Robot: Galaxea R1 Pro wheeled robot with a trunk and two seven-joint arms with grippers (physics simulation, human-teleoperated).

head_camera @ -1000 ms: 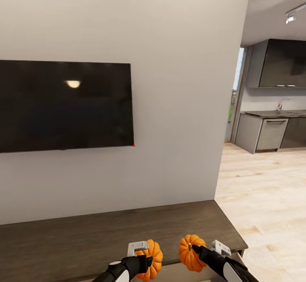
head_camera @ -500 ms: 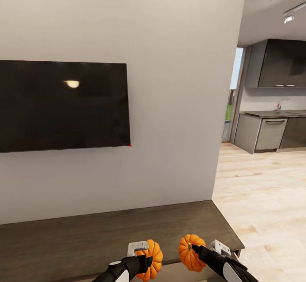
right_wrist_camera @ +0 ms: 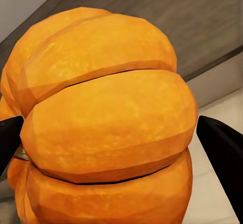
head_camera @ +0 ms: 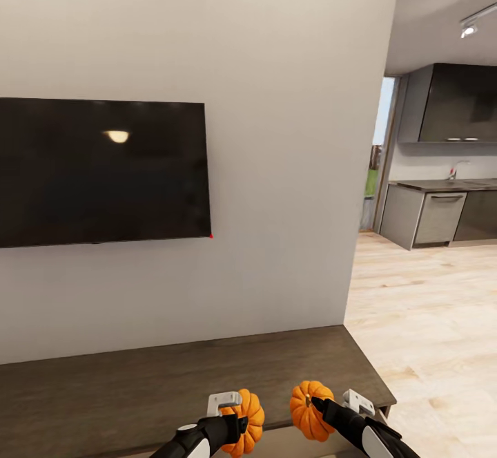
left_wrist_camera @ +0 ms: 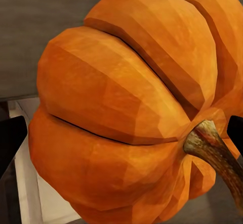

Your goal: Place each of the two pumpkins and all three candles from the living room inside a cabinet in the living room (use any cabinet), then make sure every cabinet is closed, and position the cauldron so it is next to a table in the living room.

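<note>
Facing dark cabinet top (head_camera: 172, 375), pale wall (head_camera: 290, 133), black TV (head_camera: 103, 171), kitchen (head_camera: 442, 195) beyond.

The cabinet (head_camera: 172, 375) top lies bare across the lower frame; wall (head_camera: 276, 168) and television (head_camera: 103, 171) block beyond; open floor (head_camera: 428, 320) at right.

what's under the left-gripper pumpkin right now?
Under the pumpkin held in the left gripper, the left wrist view shows the cabinet's dark wood top and a pale beige strip, seemingly an open compartment. The pumpkin hides what, if anything, lies inside.
</note>
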